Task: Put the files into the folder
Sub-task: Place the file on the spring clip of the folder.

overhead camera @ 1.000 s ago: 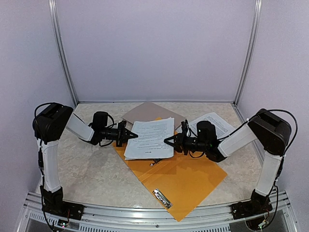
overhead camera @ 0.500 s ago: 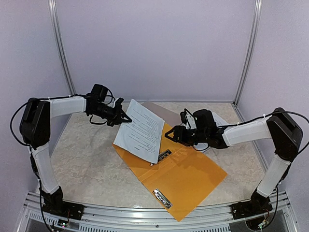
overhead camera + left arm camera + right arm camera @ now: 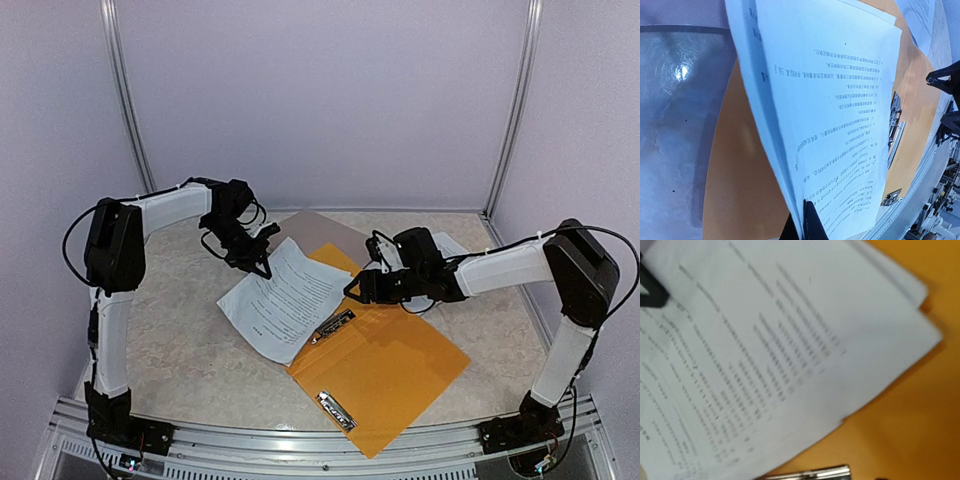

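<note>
The files (image 3: 283, 302) are a stack of white printed sheets, lying slanted half on the orange folder (image 3: 385, 355) and half on the table to its left. My left gripper (image 3: 263, 266) is shut on the stack's far-left edge; in the left wrist view its black fingertips (image 3: 810, 225) pinch the files (image 3: 840, 100) over the folder (image 3: 740, 175). My right gripper (image 3: 352, 291) stands open just right of the sheets, above the folder's far part, with nothing in it. The right wrist view shows the files (image 3: 765, 340) and folder (image 3: 905, 410), not its own fingers.
A grey-brown clipboard (image 3: 318, 232) lies behind the folder. Another printed sheet (image 3: 452, 250) lies under the right arm. The open folder carries two metal clips, one mid-spine (image 3: 333, 325) and one near the front edge (image 3: 337, 410). Walls close in the back and sides.
My right gripper opened and let go of the files. The left arm swung the stack up and leftward, then lowered it so it hangs off the folder's left side.
</note>
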`<state>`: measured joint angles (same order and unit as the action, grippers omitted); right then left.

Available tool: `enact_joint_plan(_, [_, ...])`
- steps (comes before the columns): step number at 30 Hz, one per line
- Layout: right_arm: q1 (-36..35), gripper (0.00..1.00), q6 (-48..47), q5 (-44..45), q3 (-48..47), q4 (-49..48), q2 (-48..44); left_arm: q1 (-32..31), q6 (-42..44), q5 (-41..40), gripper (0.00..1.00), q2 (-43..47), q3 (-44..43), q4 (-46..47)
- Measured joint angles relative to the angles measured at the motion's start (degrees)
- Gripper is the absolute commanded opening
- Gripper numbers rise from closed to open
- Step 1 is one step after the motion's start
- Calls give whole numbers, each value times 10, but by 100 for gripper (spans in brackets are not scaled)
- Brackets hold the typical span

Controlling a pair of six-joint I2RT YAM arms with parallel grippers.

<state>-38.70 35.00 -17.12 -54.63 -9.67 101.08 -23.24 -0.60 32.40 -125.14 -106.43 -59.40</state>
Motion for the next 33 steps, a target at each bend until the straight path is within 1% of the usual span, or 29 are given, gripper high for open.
enact_joint_plan(3, [3,61,-7,-7,0,0,4,0,45,-14,0,-28,-34,-47])
enact_joint_plan(5, [4,61,-13,-9,0,1,4,2,68,-22,0,-44,-71,-73])
enact_joint_plan(12, [18,61,-29,-8,0,13,4,16,124,-27,0,-103,-215,-127])
enact_joint_plan(14, [21,60,-31,-7,-2,20,4,20,134,-25,0,-121,-240,-136])
enact_joint_plan(20, [27,60,-33,-2,-8,33,5,19,159,-2,0,-154,-251,-152])
enact_joint_plan(26, [38,60,-33,9,-8,42,5,16,177,30,0,-156,-263,-160])
enact_joint_plan(33, [44,60,-32,10,-8,44,5,0,191,45,0,-172,-324,-168])
